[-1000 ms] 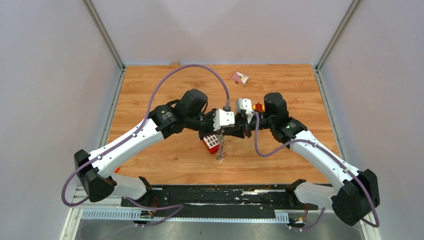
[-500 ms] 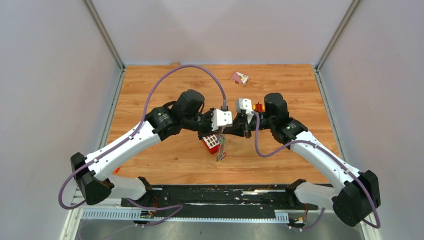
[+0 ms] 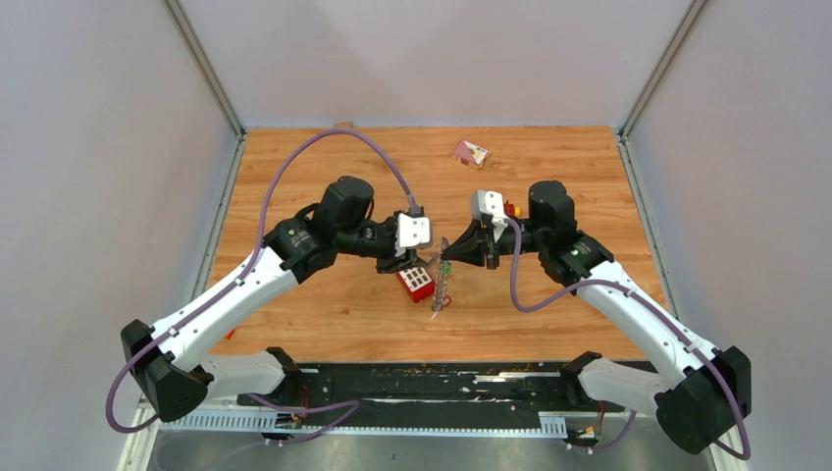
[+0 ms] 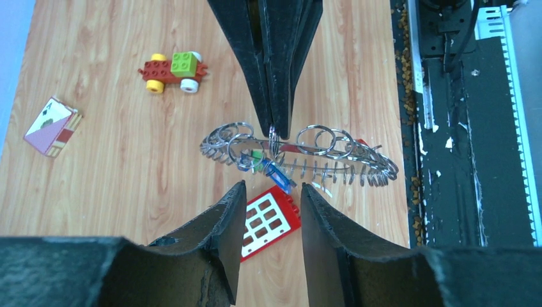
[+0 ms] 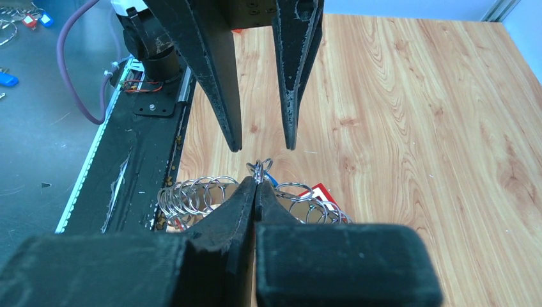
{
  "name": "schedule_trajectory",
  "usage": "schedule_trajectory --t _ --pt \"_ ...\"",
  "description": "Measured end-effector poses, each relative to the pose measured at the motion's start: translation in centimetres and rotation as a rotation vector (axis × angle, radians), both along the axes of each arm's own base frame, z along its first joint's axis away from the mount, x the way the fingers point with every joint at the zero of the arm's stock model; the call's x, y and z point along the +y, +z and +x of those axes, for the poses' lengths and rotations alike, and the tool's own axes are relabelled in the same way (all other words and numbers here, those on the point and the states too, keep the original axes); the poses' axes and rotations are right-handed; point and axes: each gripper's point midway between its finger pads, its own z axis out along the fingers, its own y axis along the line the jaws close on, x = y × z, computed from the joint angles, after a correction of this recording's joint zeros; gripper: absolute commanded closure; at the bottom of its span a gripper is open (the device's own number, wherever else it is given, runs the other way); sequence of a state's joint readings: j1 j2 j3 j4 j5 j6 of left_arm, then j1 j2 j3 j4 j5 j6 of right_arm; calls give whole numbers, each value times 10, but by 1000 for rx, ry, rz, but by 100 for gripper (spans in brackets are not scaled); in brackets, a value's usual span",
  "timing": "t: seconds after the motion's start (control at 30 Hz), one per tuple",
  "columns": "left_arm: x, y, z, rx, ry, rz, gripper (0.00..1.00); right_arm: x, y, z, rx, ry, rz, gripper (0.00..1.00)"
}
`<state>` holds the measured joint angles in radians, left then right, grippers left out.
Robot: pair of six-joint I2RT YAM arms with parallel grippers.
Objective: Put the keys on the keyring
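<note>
The keyring (image 3: pixel 441 285) hangs edge-on over the table, pinched at its top rim by my right gripper (image 3: pixel 449 257), which is shut on it. In the left wrist view the keyring (image 4: pixel 332 163) is a grey band of small wire loops, with keys on blue (image 4: pixel 278 174) and green (image 4: pixel 256 154) tags hanging at it. My left gripper (image 3: pixel 417 259) is open and empty, just left of the ring, apart from it. Its fingers (image 4: pixel 224 224) frame the red brick below. In the right wrist view my right gripper (image 5: pixel 256 182) grips the keyring (image 5: pixel 192 195), facing the open left gripper (image 5: pixel 262 144).
A red studded brick (image 3: pixel 415 283) lies on the table under the ring. A red-yellow-green toy car (image 4: pixel 174 67) sits behind my right gripper. A playing card (image 3: pixel 469 152) lies at the back. Loose tagged keys (image 5: pixel 29 19) lie off the table's near side, beyond the black rail (image 3: pixel 432 378).
My left gripper has opened, let go of the keyring and drawn back to the left. My right gripper has shifted slightly right, holding the ring alone.
</note>
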<state>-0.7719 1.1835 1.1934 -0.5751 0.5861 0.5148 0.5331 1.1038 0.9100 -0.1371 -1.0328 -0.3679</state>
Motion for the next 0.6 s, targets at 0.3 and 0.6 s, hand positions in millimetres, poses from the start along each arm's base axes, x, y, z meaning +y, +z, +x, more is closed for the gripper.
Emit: schedule_trajectory --t 0.3,0.6 --pt "-12 -9 3 27 -38 -7 69 0 0 -2 3 9 1 100" --pt "-15 -15 4 42 -42 3 85 0 0 -2 1 9 0 100"
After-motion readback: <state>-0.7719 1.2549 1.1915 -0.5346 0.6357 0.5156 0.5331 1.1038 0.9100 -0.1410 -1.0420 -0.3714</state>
